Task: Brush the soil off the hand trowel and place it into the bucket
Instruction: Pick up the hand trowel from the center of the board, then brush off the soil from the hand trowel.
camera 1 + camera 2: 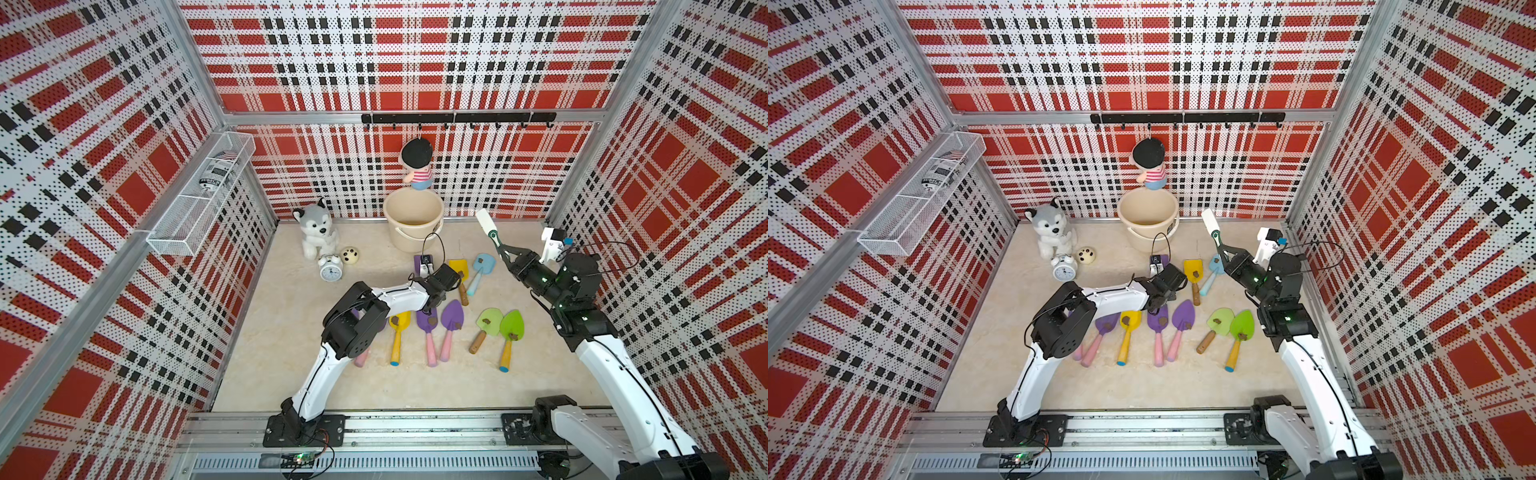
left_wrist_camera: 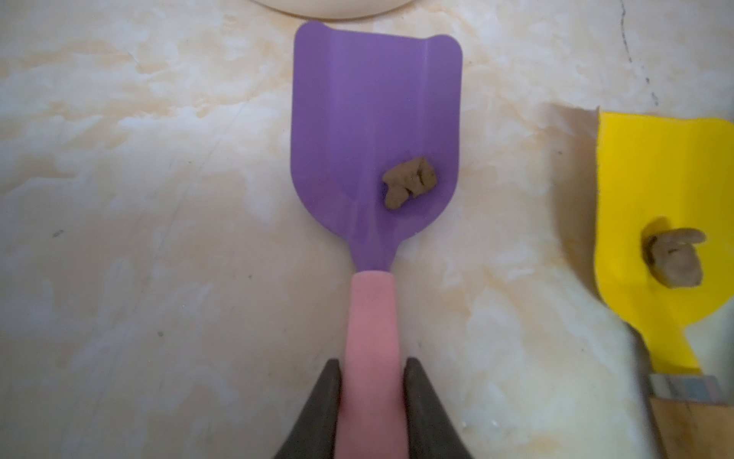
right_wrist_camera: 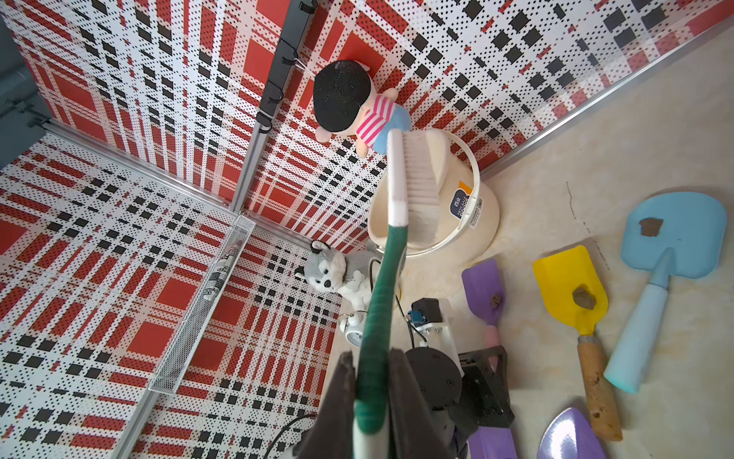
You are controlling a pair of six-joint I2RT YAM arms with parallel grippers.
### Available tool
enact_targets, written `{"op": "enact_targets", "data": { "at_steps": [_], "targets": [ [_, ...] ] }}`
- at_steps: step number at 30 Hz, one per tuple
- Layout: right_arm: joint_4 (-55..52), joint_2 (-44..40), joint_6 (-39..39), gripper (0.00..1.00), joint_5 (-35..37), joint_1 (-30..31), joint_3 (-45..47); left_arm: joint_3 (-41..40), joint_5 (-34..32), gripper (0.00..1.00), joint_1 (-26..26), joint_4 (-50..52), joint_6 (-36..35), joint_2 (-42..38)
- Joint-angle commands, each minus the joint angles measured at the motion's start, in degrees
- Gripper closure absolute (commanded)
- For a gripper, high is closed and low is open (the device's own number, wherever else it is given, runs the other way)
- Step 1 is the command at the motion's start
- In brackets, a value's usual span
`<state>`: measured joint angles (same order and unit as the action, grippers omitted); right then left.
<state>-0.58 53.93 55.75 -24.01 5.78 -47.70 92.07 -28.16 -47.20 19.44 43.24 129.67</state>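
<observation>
My left gripper (image 2: 372, 363) is shut on the pink handle of a purple square-bladed hand trowel (image 2: 375, 119) that lies flat on the floor. One brown lump of soil (image 2: 409, 181) sits on its blade. The cream bucket (image 1: 411, 243) stands just beyond the blade tip, against the back wall. My right gripper (image 3: 371, 357) is shut on the green handle of a white-bristled brush (image 3: 417, 186). It holds the brush raised to the right of the bucket, with the head (image 1: 484, 221) pointing toward the back wall, apart from the trowel.
Several other soiled trowels lie nearby: yellow (image 1: 458, 269), light blue (image 1: 484, 262), purple (image 1: 453, 316) and green (image 1: 511, 326). A husky plush (image 1: 316, 228), alarm clock (image 1: 330, 268) and small ball (image 1: 349, 254) sit at the back left. A doll (image 1: 417, 164) hangs above the bucket.
</observation>
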Motion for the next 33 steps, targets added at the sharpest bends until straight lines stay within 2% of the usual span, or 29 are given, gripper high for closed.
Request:
{"op": "enact_targets", "data": {
  "at_steps": [1,8,16,20,23,27,30,33],
  "targets": [
    [1.13,-0.54,0.63,1.0,-1.09,-0.92,-0.49,-0.14,3.44,1.0,0.7,0.94,-2.9,-3.78],
    [3.98,-0.03,2.85,1.0,-4.97,-3.23,1.61,-0.67,9.18,1.0,1.32,2.27,-10.16,-8.98],
    [2.25,-0.33,1.24,1.0,-8.48,-4.62,0.39,-2.8,13.94,1.0,2.3,8.94,-20.34,-18.44],
    [5.5,-0.49,-1.25,1.0,-15.91,-4.72,1.21,-9.55,19.2,1.0,4.99,9.62,-25.53,-26.89],
    [6.27,0.31,-2.92,1.0,-21.61,-4.48,1.3,-14.08,20.04,1.0,6.65,11.0,-29.17,-32.97],
    [0.21,2.26,-8.59,1.0,-24.53,-0.26,-1.24,-17.05,17.56,1.0,7.2,15.67,-34.19,-38.28],
    [-4.32,4.38,-12.63,1.0,-23.7,6.38,-3.26,-19.32,14.92,1.0,7.21,17.85,-36.0,-41.58],
    [-4.31,6.58,-13.33,1.0,-20.68,12.6,-3.16,-21.87,13.77,1.0,7.34,18.35,-35.83,-44.59]
  ]
}}
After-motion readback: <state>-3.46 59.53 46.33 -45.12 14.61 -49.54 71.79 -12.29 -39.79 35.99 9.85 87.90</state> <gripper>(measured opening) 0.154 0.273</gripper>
